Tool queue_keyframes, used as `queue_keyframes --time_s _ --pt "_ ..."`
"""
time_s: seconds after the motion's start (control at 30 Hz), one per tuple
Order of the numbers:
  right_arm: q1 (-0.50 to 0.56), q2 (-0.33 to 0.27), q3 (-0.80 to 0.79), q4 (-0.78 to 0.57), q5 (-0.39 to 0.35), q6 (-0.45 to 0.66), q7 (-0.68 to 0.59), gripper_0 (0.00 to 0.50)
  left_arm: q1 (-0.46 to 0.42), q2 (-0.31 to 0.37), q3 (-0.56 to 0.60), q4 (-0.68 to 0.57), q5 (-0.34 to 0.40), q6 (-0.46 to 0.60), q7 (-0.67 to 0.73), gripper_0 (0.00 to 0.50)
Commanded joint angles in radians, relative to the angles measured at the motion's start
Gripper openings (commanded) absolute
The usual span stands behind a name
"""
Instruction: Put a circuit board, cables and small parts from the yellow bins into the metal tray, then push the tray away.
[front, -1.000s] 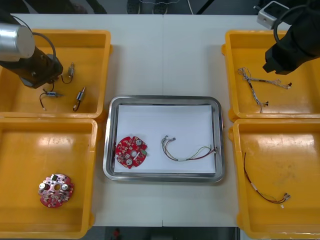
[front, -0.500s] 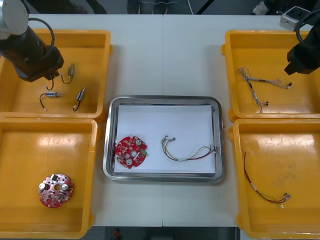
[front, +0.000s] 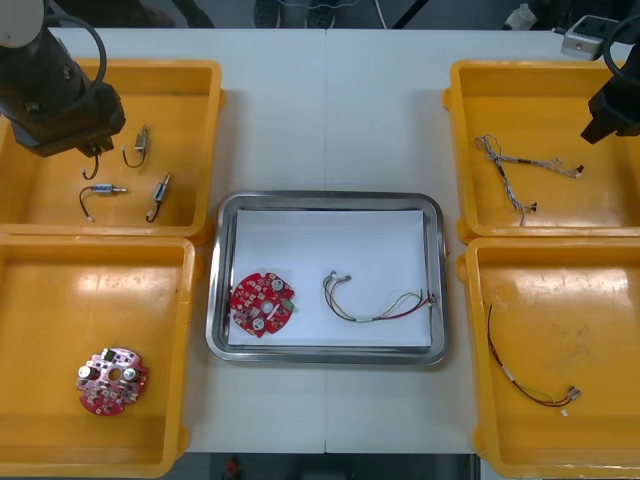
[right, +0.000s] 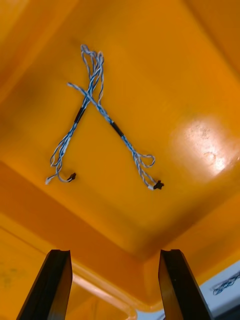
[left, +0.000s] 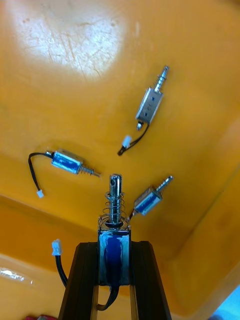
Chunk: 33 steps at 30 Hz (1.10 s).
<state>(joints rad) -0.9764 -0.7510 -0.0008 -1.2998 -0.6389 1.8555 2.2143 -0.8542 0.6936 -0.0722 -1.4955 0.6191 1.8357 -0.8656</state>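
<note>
My left gripper (left: 114, 246) is shut on a small metal part (left: 115, 215) with a spring and a blue body, held above the floor of the far left yellow bin (front: 190, 90). Three more small metal parts (left: 150, 104) lie below it. My left arm (front: 60, 100) covers that bin's far corner. My right gripper (right: 115, 256) stands open above the twisted blue and white cable (right: 95, 107) in the far right yellow bin (front: 470, 140). The metal tray (front: 325, 200), white inside, holds a round red circuit board (front: 263, 303) and a red and yellow cable (front: 380, 302).
Another circuit board (front: 112, 380) lies in the near left bin (front: 40, 270). A thin red and black cable (front: 525, 380) lies in the near right bin (front: 600, 280). Bare table runs beyond the tray between the bins.
My left arm has lifted its small metal part up from the bin's floor. The right arm has slid to the right, off the blue and white cable.
</note>
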Motion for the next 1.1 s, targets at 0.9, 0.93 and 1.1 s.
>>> queue_keyframes --time_s 0.9,0.93,1.1 --pt "-0.188 0.070 0.110 0.576 -0.067 -0.486 0.404 0.500 0.009 -0.212 -0.274 -0.385 0.004 0.084 0.169 0.000" --pt "-0.188 0.073 0.114 0.583 -0.070 -0.498 0.404 0.500 0.009 -0.217 -0.285 -0.385 0.001 0.084 0.171 0.000" --pt "-0.188 0.093 0.120 0.640 -0.067 -0.550 0.418 0.500 0.009 -0.223 -0.348 -0.370 0.004 0.083 0.178 0.000"
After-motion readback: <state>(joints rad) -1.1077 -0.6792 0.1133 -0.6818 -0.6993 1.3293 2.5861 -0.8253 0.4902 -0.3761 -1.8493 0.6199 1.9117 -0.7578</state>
